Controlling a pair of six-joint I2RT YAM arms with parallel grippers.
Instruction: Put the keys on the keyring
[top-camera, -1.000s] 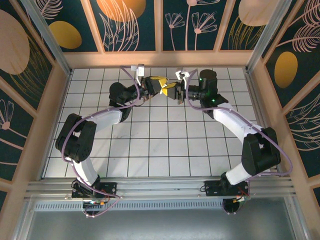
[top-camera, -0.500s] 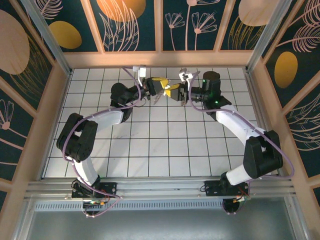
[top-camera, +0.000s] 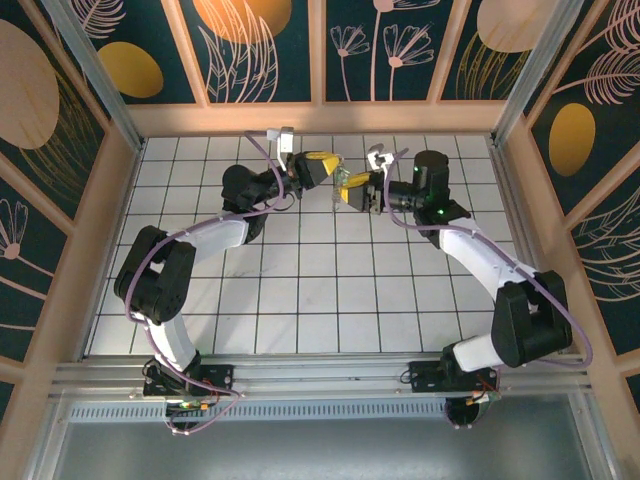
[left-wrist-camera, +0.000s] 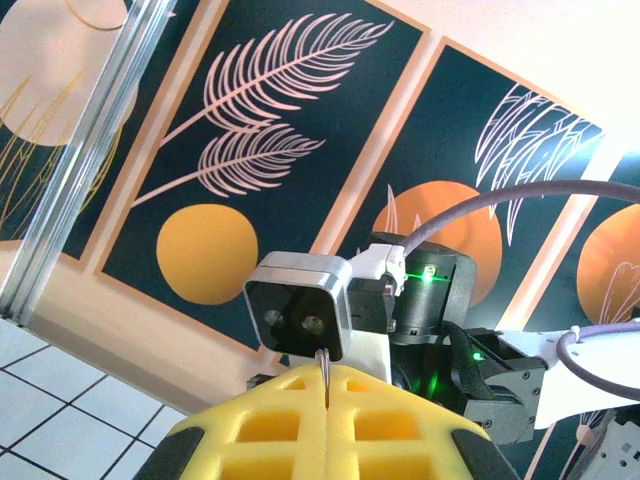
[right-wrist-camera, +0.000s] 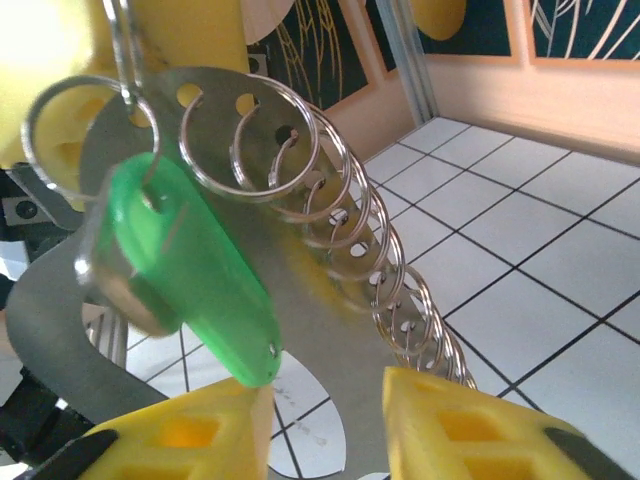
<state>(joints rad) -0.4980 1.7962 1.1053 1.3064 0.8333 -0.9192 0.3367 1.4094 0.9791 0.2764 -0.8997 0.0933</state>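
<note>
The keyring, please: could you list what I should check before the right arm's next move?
1. left hand shut on the keyring wire: ok.
2. right hand open: ok.
3. green-tagged key hanging free, not gripped: ok.
4. green tag's tip clear of the right hand: cannot tell; they overlap in the right wrist view.
5. other keys on the keyring: cannot tell.
</note>
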